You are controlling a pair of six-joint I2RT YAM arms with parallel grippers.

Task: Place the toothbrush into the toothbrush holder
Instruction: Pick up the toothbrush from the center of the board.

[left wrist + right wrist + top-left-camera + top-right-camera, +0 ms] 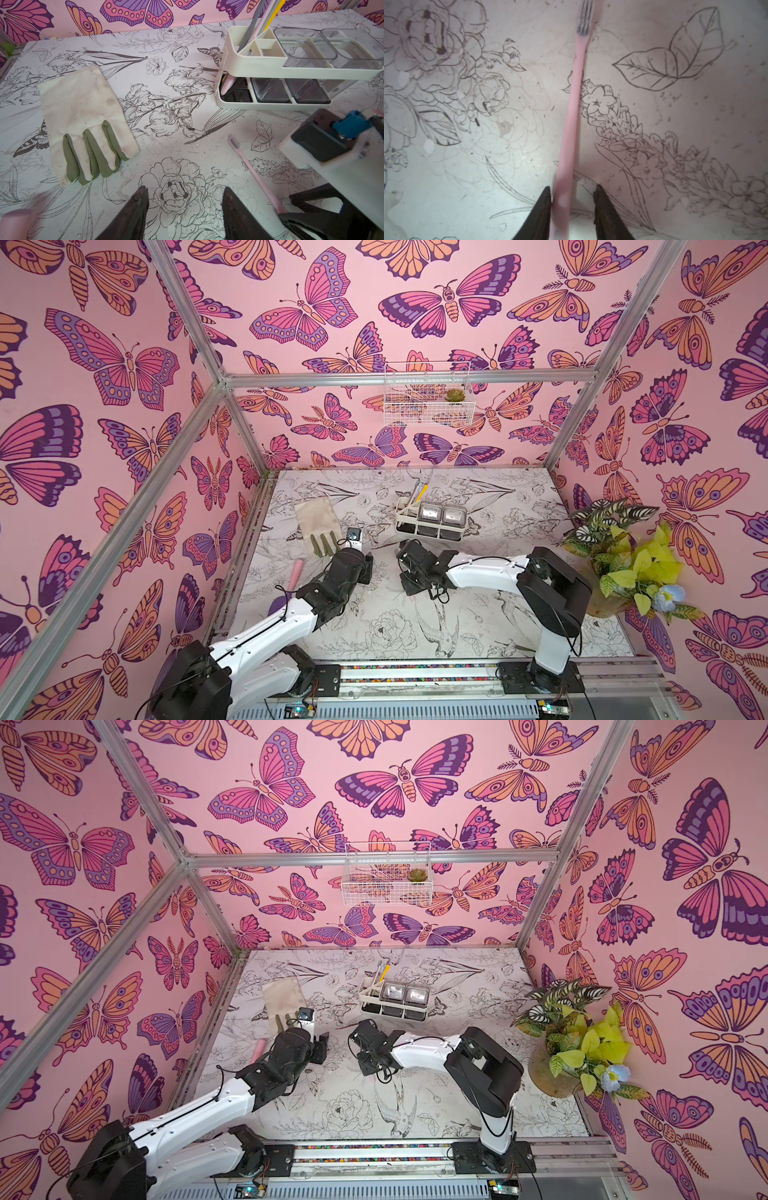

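Right gripper (573,187) straddles the pink toothbrush (576,83) lying flat on the counter (467,187), jaws apart, not yet pinching. Left gripper (186,188) hangs spread, empty. Pickup step; next likely squeeze, lift, then stand it in the toothbrush holder (259,67).

A: Walls?
B: Pink butterfly wallpaper (124,364) on all sides, aluminium frame struts (374,379). A white wire basket (415,416) hangs on the back wall and holds a small succulent (455,395).
A: Below the basket?
B: Tabletop (374,614), black-line floral print. Lower, to the basket's right: potted foliage plant (615,547), yellow leaves.
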